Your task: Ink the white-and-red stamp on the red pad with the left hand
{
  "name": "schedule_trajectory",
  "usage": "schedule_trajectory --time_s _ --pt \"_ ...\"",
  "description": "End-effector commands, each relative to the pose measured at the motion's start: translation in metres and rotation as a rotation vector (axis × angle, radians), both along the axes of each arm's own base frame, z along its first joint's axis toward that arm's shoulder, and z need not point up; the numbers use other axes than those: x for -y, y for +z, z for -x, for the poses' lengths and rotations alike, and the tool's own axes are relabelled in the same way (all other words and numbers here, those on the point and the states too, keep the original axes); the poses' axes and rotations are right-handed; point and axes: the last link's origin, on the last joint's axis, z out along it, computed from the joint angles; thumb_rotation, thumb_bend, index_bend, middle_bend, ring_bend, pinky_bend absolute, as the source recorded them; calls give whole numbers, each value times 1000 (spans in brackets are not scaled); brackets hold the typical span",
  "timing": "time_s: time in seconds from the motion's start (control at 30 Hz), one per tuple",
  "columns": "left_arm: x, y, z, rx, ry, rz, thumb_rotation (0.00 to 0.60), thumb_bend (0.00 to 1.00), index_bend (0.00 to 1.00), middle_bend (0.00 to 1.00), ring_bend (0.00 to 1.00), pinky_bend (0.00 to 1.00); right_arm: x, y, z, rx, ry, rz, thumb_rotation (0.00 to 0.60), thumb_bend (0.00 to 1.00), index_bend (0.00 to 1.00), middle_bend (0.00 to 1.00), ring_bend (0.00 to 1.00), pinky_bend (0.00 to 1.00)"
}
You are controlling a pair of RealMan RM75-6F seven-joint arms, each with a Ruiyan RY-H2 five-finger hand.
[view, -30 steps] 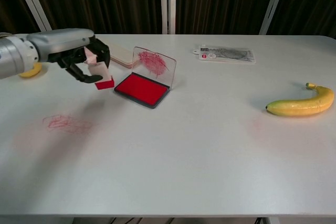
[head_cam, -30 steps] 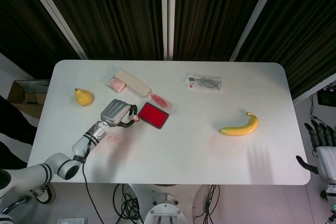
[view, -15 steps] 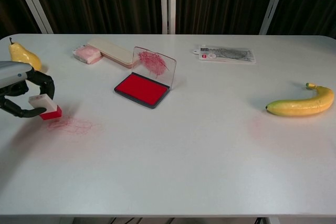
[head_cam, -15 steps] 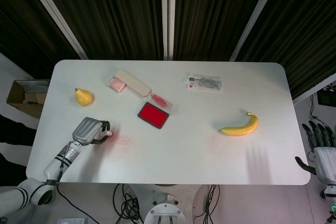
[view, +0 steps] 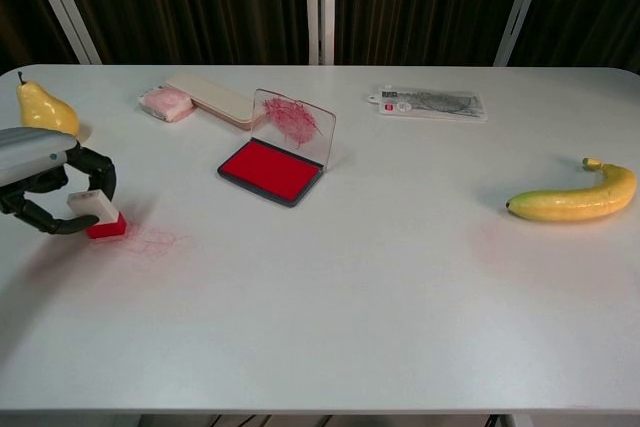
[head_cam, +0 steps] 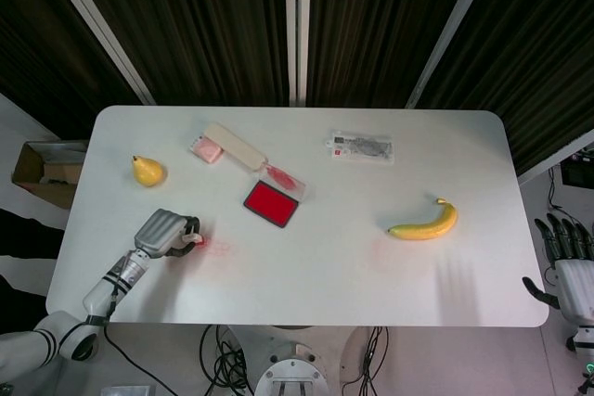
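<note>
My left hand grips the white-and-red stamp at the front left of the table, red base down on or just over the tabletop. A red ink smear lies beside the stamp. The red pad lies open near the table's middle left, well to the right of the stamp, its clear lid propped up behind it. My right hand hangs off the table's right edge, fingers spread, holding nothing.
A yellow pear stands at the far left. A pink block and a beige flat case lie behind the pad. A plastic packet lies at the back, a banana on the right.
My left hand carried the stamp from beside the pad down to the front left near the ink smear, then edged slightly right and settled lower. The right hand stayed put.
</note>
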Motion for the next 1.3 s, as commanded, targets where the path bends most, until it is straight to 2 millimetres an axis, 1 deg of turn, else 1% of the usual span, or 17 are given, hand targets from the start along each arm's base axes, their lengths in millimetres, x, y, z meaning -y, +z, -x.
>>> schedule_trajectory --time_s 0.03,0.1,0.23,0.67,0.73,0.8,0.87,0.93,0.97,1.0,1.03,1.07,1.1,1.13,1.17,1.2,1.3 --pt "-1 0 -1 -4 -6 4 600 469 422 507 1000 1000 0 0 0 0 0 0 600 99 0 0 0 0" --pt "-1 1 -1 -10 -8 12 600 456 376 468 1000 1000 1 1 0 0 -2 1 600 99 0 0 0 0" --pt "-2 4 -2 -15 -15 17 600 440 319 434 999 1000 1 1 1 1 -3 2 600 98 0 0 0 0" --pt "4 13 -6 -12 -38 17 600 413 281 396 996 1000 0 3 1 3 3 12 600 99 0 0 0 0" --pt "6 19 -8 1 -45 4 600 387 276 386 992 1000 0 4 1 5 4 18 600 99 0 0 0 0" --pt "7 32 -11 23 -57 -38 600 344 272 373 979 1000 -1 5 1 7 4 23 600 98 0 0 0 0" --pt "9 52 -14 66 -63 -111 600 297 271 361 942 1000 -1 6 2 9 2 27 600 98 0 0 0 0" --pt "12 73 -16 97 -76 -187 600 260 271 348 862 989 -1 7 2 7 3 29 600 98 0 0 0 0" --pt "13 88 -15 112 -89 -259 599 230 267 336 751 924 -1 7 2 7 4 31 600 98 0 0 0 0" --pt "17 103 -13 128 -91 -332 559 206 258 313 623 807 -2 8 2 8 5 33 600 98 0 0 0 0" --pt "21 114 -11 140 -83 -375 483 187 246 283 493 662 -2 8 2 11 5 34 600 98 0 0 0 0" --pt "25 125 -7 147 -73 -424 308 165 226 227 311 439 -2 8 2 13 6 35 600 97 0 0 0 0" --pt "32 137 -1 130 -50 -464 159 151 206 176 194 291 -2 8 2 17 8 37 600 98 0 0 0 0" --pt "38 145 5 98 -23 -474 34 132 180 124 114 198 -1 8 2 21 9 38 600 98 0 0 0 0" --pt "44 153 11 65 5 -481 0 115 156 91 93 187 -1 7 1 24 10 38 600 97 0 0 0 0" --pt "53 162 17 24 39 -491 0 104 142 77 84 186 -1 7 1 27 12 38 600 97 0 0 0 0" --pt "72 177 31 -45 115 -496 0 90 106 55 67 178 -1 5 0 26 17 38 600 97 0 0 0 0"
